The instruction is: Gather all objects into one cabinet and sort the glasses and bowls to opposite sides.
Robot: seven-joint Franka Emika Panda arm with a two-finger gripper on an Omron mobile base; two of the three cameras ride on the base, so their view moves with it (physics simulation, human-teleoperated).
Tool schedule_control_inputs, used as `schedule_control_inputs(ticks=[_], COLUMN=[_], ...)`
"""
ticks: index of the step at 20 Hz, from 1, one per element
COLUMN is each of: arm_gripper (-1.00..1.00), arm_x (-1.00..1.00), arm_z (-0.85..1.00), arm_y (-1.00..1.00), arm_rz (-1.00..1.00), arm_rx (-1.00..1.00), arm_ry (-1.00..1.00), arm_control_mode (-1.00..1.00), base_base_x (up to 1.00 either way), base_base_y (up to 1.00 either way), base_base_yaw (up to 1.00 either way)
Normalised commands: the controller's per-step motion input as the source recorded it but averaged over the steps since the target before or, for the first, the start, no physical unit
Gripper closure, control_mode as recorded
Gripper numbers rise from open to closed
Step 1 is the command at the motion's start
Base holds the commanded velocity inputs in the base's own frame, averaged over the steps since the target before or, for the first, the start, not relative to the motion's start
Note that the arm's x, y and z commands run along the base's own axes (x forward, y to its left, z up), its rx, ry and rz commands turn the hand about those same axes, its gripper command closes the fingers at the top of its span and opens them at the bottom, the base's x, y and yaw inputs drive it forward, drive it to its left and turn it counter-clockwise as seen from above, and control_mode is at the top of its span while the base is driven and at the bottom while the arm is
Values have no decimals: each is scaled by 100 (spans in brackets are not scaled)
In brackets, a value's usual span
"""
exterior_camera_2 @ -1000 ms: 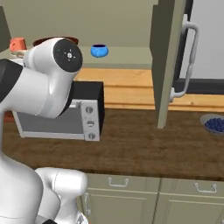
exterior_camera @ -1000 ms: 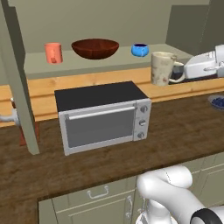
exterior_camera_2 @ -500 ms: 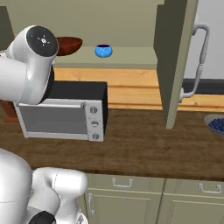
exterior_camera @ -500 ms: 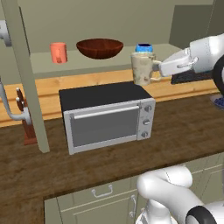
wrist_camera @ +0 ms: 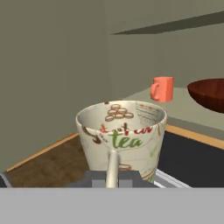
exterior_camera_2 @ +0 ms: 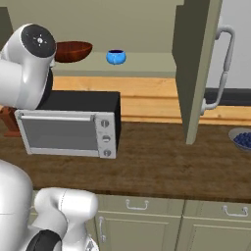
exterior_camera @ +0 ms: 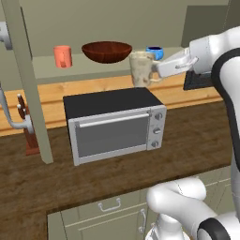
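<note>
Beige speckled ceramic-looking mug (exterior_camera: 141, 69) is showing a smooth printed glaze. Wide dark red-brown bowl (exterior_camera: 107, 51) is looking glossy. Orange mug (exterior_camera: 62, 56) is looking matt, plastic-like. Small bright-blue cup (exterior_camera_2: 116, 57) is shining slightly. Silver-fronted toaster oven (exterior_camera: 115, 126) is looking brushed-metal with a matt black top. Dark wood-grain countertop (exterior_camera_2: 162, 164) is reading smooth, lightly satin.

On the cabinet shelf (exterior_camera: 93, 65) the orange mug (exterior_camera: 62, 56) stands left of the bowl (exterior_camera: 107, 51), and the small cup (exterior_camera: 154, 52) stands right of it. The beige mug (exterior_camera: 142, 69) hangs in front of the shelf, above the microwave (exterior_camera: 115, 124) on the counter (exterior_camera: 197, 140).
</note>
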Motion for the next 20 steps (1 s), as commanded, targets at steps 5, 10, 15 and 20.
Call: schedule_control_inputs(ticks=[5, 10, 15, 20], arm_gripper=[100, 100, 100, 100], arm_x=[16, 18, 44, 23], arm_z=[-2, -19, 0, 0], arm_y=[33, 58, 11, 12], arm_rz=[0, 4, -2, -1], arm_rx=[1, -1, 7, 0], arm_ry=[-21, -4, -2, 0], arm_control_mode=[-100, -100, -100, -100], base_base_x=[0, 0, 0, 0], base_base_y=[0, 0, 0, 0], base_base_yaw=[0, 0, 0, 0])
